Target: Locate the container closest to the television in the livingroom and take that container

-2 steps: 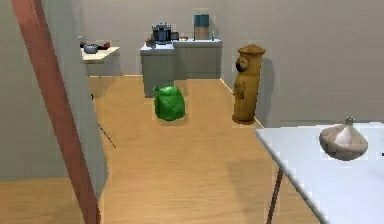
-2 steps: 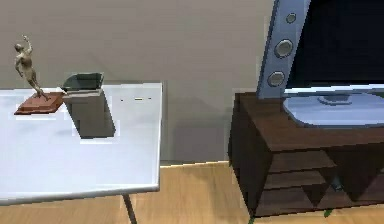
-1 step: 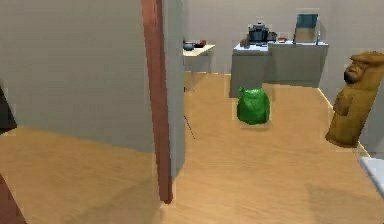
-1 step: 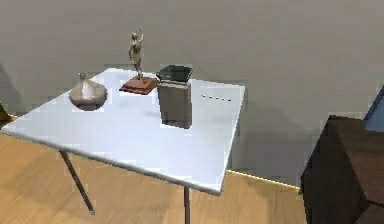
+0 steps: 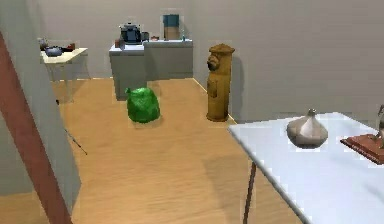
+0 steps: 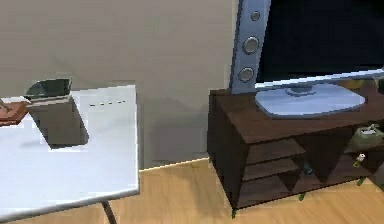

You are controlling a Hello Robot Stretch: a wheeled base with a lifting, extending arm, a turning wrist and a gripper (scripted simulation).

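A large dark-screened television (image 6: 312, 40) stands on a grey oval foot on a dark wooden stand (image 6: 232, 130) at the arm side view's right. Left of the stand is a white table (image 6: 100, 165), and on it stands a tall grey box-like container (image 6: 58, 115) with a dark top. A flat brown thing (image 6: 10, 110) lies beside it at the left edge. In the forward view the same white table (image 5: 300, 175) fills the lower right. It carries a beige bulb-shaped vase (image 5: 307, 130) and the brown thing (image 5: 366, 146).
A green bag (image 5: 142, 105) lies on the wooden floor, and a tall carved wooden statue (image 5: 220, 82) stands by the right wall. At the back are a grey counter (image 5: 150, 62) with a pot (image 5: 130, 33) and a small table (image 5: 62, 55). A wall edge (image 5: 35, 150) is close on the left. The stand's shelves hold small items (image 6: 366, 135).
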